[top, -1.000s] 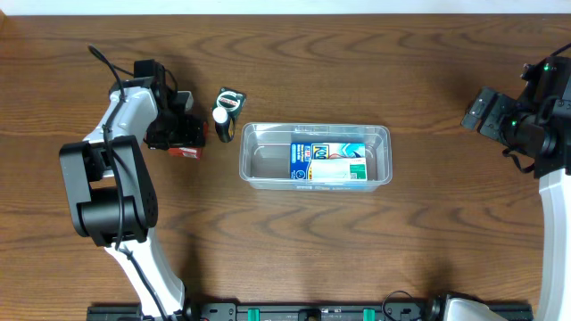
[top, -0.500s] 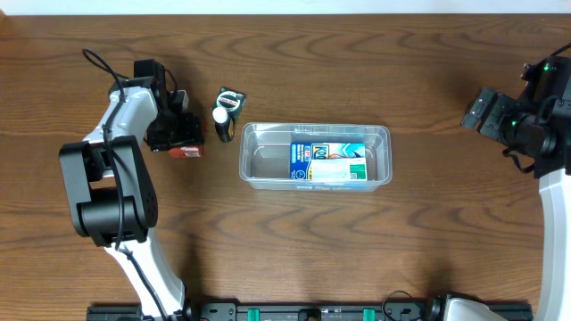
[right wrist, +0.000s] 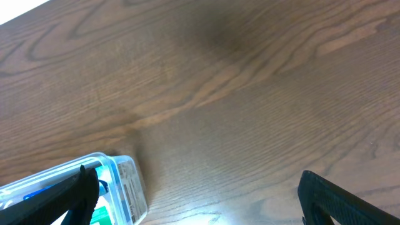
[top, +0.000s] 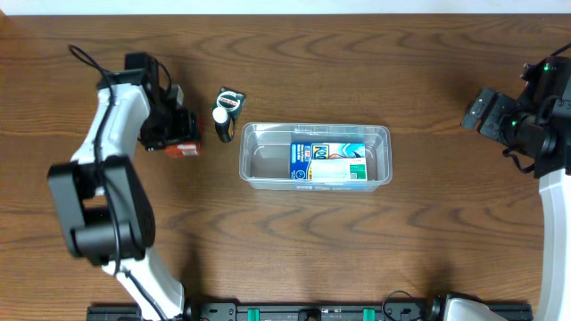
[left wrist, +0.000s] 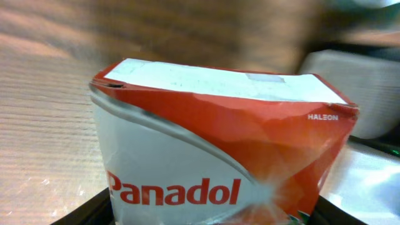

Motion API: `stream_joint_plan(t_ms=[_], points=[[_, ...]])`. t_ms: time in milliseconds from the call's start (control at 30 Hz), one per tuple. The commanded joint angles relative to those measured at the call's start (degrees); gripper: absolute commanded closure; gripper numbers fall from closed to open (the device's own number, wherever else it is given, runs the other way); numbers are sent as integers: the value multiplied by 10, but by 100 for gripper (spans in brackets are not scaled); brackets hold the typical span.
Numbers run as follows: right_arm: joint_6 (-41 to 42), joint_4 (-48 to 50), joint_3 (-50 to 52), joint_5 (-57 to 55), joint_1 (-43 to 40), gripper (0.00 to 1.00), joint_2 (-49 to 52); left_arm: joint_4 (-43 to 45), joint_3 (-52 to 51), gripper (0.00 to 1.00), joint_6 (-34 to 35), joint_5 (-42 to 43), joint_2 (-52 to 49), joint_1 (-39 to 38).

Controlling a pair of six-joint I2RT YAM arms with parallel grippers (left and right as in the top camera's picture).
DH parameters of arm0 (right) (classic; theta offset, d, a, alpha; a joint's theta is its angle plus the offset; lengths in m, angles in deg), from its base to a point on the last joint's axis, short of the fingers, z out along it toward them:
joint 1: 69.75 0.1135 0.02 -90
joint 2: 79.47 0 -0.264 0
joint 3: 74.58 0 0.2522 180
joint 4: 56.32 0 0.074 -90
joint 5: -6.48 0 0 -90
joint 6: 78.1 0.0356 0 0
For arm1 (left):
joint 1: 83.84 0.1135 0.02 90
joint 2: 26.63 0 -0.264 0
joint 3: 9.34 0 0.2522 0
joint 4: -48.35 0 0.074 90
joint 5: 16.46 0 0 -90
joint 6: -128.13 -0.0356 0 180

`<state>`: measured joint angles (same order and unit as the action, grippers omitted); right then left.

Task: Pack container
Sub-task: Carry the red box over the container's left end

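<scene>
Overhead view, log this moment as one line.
left gripper: shut on Panadol box, left of container | right gripper: open, empty | container: one blue-and-white box inside

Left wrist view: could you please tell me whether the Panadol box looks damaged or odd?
Yes, the Panadol box looks crumpled: its red front panel is creased and dented near the top right corner.

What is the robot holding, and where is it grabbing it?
The left fingers pinch the red Panadol box by its two opposite sides. The right fingers hold nothing.
</scene>
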<state>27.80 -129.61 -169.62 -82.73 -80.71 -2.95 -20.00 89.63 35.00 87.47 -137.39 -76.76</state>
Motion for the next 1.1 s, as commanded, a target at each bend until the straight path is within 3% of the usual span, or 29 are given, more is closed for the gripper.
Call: stream_joint_plan(t_ms=[0, 233, 467, 800, 1067], points=[[1, -1, -4, -4, -4, 1, 3, -12, 22, 30, 5, 56, 71, 1], [1, -1, -4, -4, -4, 1, 3, -35, 21, 31, 23, 111, 183, -43], [1, -1, -4, -4, -4, 1, 3, -37, 21, 34, 56, 108, 210, -162], [1, -1, -4, -4, -4, 1, 3, -32, 9, 35, 137, -28, 182, -334], [1, -1, -4, -4, -4, 1, 3, -20, 9, 35, 186, -74, 112, -385]])
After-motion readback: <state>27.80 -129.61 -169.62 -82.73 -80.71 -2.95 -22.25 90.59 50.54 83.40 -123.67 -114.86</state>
